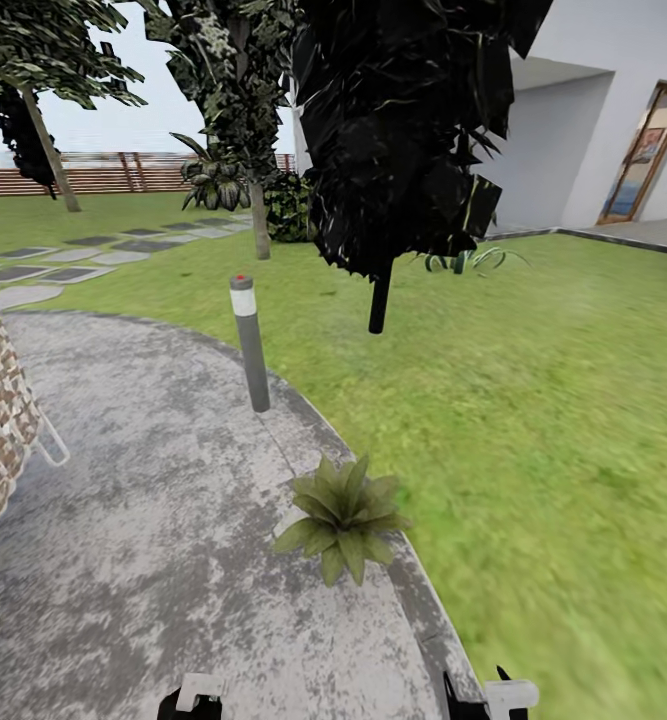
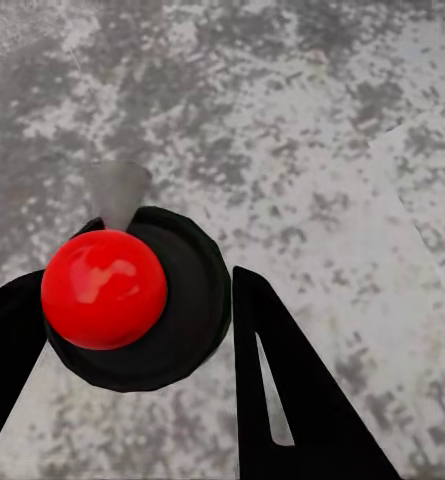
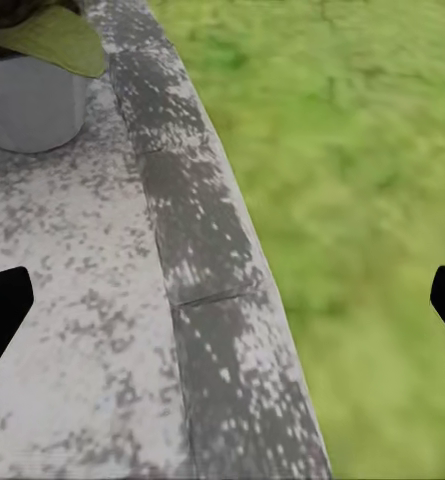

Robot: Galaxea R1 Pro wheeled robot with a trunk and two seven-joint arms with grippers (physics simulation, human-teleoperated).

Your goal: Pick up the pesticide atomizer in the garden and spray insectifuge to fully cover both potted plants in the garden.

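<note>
Black fingers [image 2: 282,390] of my L gripper [image 2: 132,340] clamp a dark bottle [image 2: 187,300] w/ red cap [image 2: 104,289]. R gripper [image 3: 222,300] spread wide over patio edge [image 3: 212,300]. Potted plant [image 1: 343,517] at 12 o'clock; lamp post [image 1: 250,342] beyond, 11 o'clock.

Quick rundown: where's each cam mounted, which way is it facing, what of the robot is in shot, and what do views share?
Head view: on the head, forward and down over the patio and lawn; gripper tops at the bottom edge.
Left wrist view: near the left gripper, down at paving; fingers flank a dark round object with a red ball.
Right wrist view: near the right gripper, down at the patio kerb; fingertips wide apart.
Shared: head and right wrist views both show the potted plant and kerb.
</note>
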